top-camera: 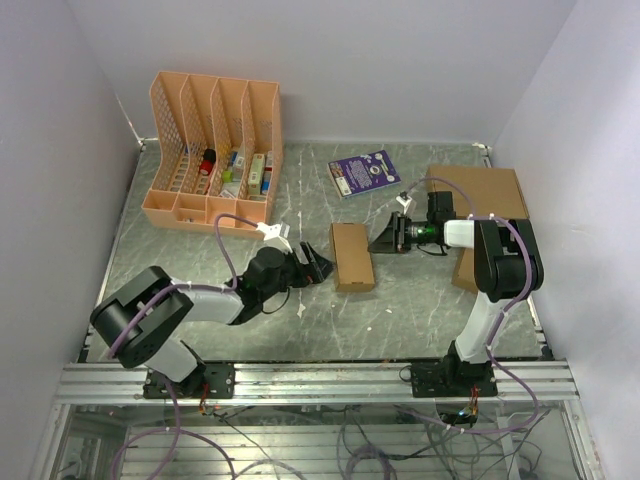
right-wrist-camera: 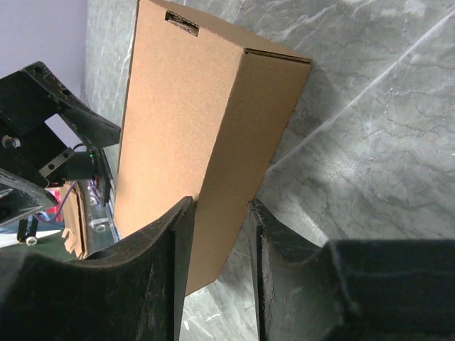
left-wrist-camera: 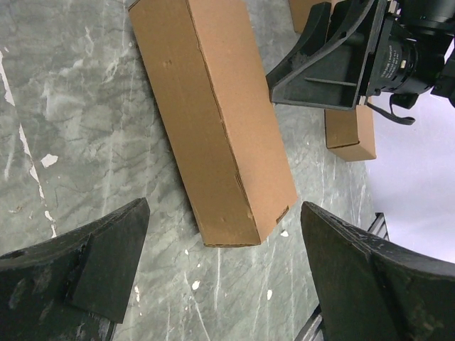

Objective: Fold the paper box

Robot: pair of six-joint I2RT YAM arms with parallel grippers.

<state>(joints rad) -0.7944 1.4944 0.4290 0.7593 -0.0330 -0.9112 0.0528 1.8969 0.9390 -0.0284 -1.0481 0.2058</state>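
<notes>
Lying long-axis away from the bases: box (top-camera: pixel 352 257), between the arms. Left gripper (top-camera: pixel 320 268): jaws wide, just beside. Right gripper (top-camera: pixel 380 243): jaws narrow at its edge, hold unclear.

- Bright, even and diffuse from overhead in the top view, washed nearly white on the walls (top-camera: pixel 400 60)
- Soft short shadows under the paper box (top-camera: pixel 352 257) and along the arms (top-camera: pixel 200 300) on the worktop (top-camera: pixel 420 300)
- Faint sheen on the grey marbled worktop, no hard glare
- Crisp on the cardboard in the left wrist view; dark and nearly featureless on the left gripper (left-wrist-camera: pixel 224 209) jaws
- Slightly soft up close on the right gripper (right-wrist-camera: pixel 220 204) jaws, deeper shade down the box's right side
</notes>
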